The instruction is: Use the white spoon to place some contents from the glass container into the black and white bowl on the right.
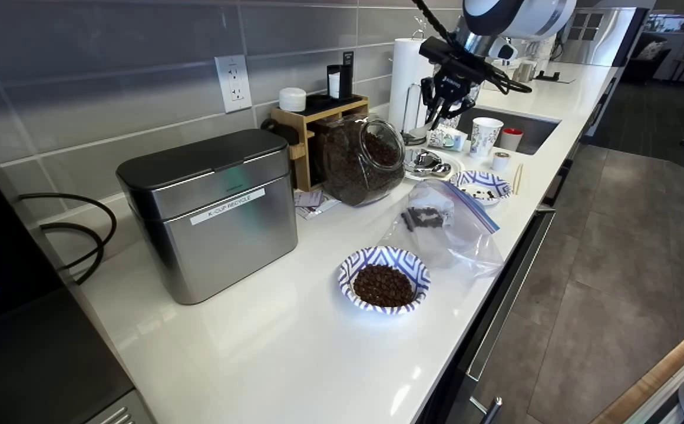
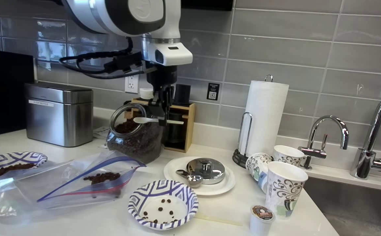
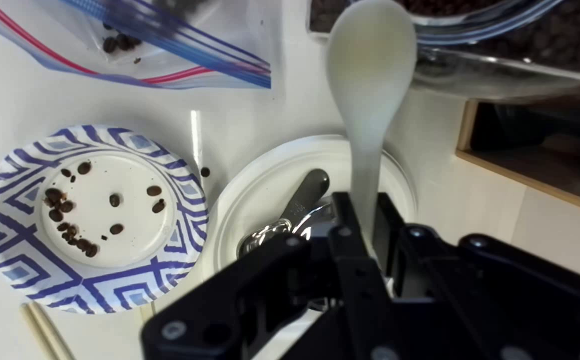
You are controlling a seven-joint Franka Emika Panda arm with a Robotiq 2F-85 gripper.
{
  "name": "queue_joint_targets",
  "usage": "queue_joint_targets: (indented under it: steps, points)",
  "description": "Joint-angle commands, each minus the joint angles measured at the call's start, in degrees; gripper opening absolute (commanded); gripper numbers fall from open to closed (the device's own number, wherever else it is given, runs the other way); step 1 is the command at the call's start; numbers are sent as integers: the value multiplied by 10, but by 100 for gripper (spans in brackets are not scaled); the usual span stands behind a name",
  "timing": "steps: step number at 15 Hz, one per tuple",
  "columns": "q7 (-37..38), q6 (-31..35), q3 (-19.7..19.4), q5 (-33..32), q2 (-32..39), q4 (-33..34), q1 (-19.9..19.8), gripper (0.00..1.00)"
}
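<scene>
My gripper point(image 3: 363, 201) is shut on the handle of the white spoon point(image 3: 372, 60), which sticks out level past the fingertips. No beans show in the spoon's scoop. In an exterior view the spoon point(image 2: 141, 120) appears in front of the mouth of the glass container point(image 2: 141, 144), which is tilted and full of dark brown beans. In the wrist view the glass container point(image 3: 519, 75) is at the upper right. The patterned bowl on the right point(image 2: 137, 203), looking blue and white, holds a few scattered beans. In the wrist view this bowl point(image 3: 190, 200) is at left, away from the gripper.
A second patterned bowl point(image 1: 417, 274) full of beans and an unsealed plastic bag point(image 1: 465, 247) lie nearby. A plate point(image 2: 226, 186) with a lid and metal scoop, paper cups point(image 2: 285, 186), a paper towel roll point(image 2: 265, 118) and a wooden shelf point(image 2: 190, 131) surround the arm.
</scene>
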Motion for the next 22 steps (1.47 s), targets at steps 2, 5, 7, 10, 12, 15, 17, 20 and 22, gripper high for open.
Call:
queue_joint_targets:
  steps: [2, 5, 7, 10, 12, 15, 17, 20, 22]
  points:
    - [146, 131, 27, -65, -95, -126, -3, 3]
    - [218, 199, 41, -140, -115, -167, -7, 3]
    - [206, 207, 48, -133, -125, -184, 1, 3]
    - [191, 194, 48, -126, -109, -163, 0, 13]
    - [191, 194, 49, -126, -113, -167, 0, 13]
    - [232, 201, 60, -181, -107, -163, -16, 3]
    - [269, 206, 66, -234, -106, -158, -29, 3]
    - [352, 204, 81, -345, -105, -143, -50, 3]
    - [404, 189, 92, -388, -104, -132, -53, 3]
